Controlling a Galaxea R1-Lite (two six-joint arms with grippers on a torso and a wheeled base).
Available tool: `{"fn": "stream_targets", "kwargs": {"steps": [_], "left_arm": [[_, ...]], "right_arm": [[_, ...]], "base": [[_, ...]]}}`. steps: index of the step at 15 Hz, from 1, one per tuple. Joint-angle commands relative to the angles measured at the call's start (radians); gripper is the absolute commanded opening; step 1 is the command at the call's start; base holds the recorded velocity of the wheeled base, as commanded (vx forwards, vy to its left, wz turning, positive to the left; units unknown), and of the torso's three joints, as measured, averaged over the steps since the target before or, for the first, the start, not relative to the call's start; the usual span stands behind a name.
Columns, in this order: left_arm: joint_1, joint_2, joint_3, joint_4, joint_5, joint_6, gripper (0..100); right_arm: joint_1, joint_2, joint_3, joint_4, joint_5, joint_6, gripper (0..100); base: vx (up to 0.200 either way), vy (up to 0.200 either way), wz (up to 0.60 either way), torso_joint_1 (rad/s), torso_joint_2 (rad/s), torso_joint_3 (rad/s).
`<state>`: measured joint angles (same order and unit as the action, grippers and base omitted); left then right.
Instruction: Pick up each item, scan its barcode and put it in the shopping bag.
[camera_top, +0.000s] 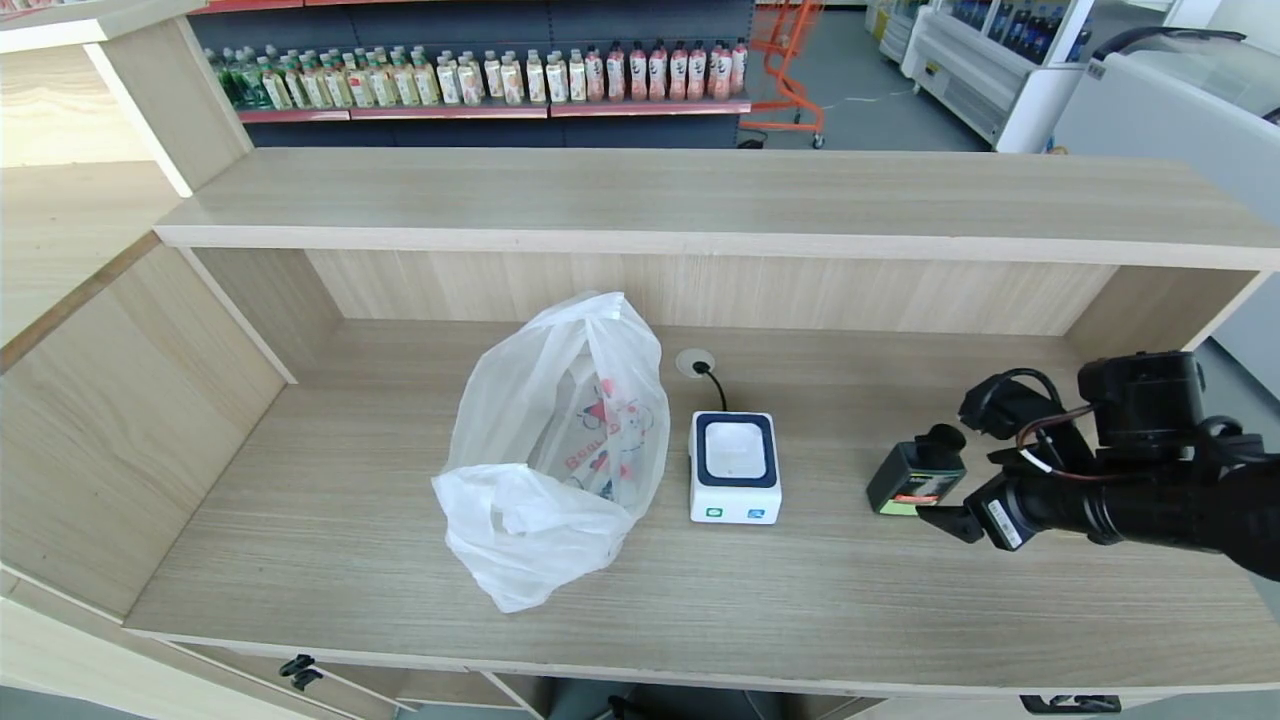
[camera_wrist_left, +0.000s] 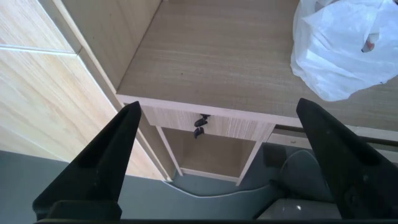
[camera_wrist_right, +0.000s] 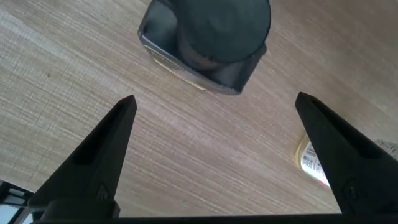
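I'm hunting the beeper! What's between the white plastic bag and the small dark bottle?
A white box-shaped scanner with a dark blue rim stands there on the wooden counter, seen in the head view.

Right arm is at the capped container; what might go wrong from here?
The dark capped container sits beyond the open jaws of the right gripper, so closing now could miss or push it. The shopping bag lies slumped with no clear opening, so a drop may land outside.
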<state>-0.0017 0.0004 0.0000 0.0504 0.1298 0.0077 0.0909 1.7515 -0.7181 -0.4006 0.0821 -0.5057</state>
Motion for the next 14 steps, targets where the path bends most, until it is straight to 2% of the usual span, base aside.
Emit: {"fn": "stream_targets", "kwargs": {"steps": [1,6,12,13,14], "left_arm": [[0.000,0.000,0.000,0.000,0.001,0.000,100],[0.000,0.000,0.000,0.000,0.001,0.000,100],[0.000,0.000,0.000,0.000,0.001,0.000,100],[0.000,0.000,0.000,0.000,0.001,0.000,100],[0.000,0.000,0.000,0.000,0.001,0.000,100]], "right_arm": [[0.030,0.062,-0.044,-0.003,0.002,0.000,100],[0.084,0.149,-0.133,-0.047,0.001,0.000,100],[0.101,0.200,-0.182,-0.049,0.007,0.003,100],[0.110,0.201,-0.185,-0.049,0.007,0.004,0],[0.118,0.198,-0.187,-0.049,0.007,0.007,0]], "base": [[0.000,0.000,0.00,0.000,0.00,0.000],[0.000,0.000,0.00,0.000,0.00,0.000],[0.000,0.000,0.00,0.000,0.00,0.000],[0.000,0.000,0.00,0.000,0.00,0.000],[0.000,0.000,0.00,0.000,0.00,0.000]]}}
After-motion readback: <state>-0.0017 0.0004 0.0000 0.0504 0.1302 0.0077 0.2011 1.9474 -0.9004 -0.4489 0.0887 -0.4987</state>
